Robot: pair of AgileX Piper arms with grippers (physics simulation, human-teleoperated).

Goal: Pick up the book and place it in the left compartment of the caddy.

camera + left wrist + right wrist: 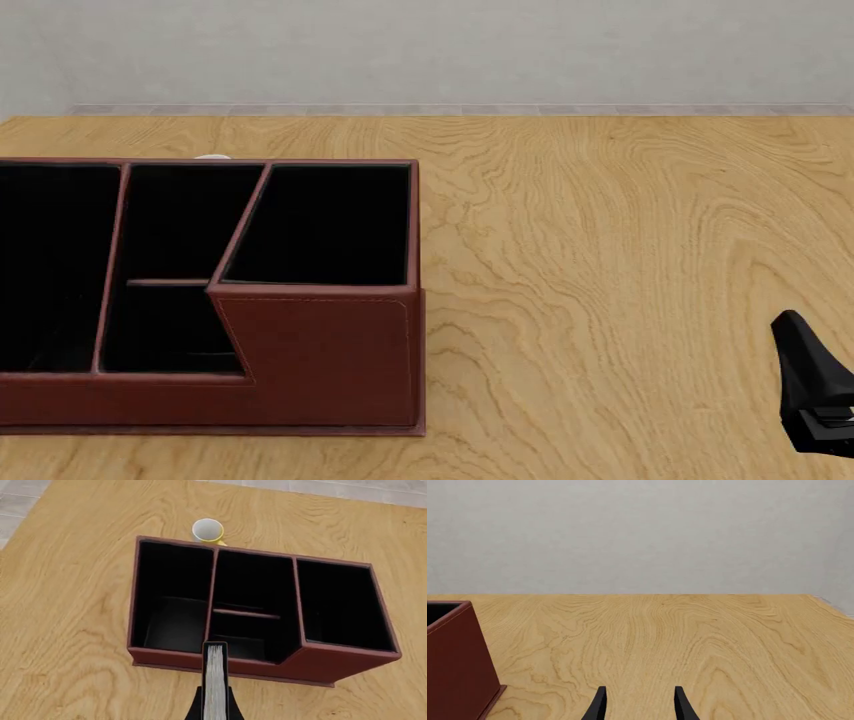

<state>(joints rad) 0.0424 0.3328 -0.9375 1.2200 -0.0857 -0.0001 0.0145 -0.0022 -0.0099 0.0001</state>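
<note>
Wooden tabletop (627, 300) carries the reddish-brown caddy (313, 662), and I judge I am in the carrying step. My left hand (214, 707) pinches the book (214, 680) on edge, short of the caddy's near wall — not yet over the left compartment (170, 600). Next I must shift it forward over that long section, then lower it. My right hand (639, 705) rests spread and empty, well apart from the caddy.
</note>
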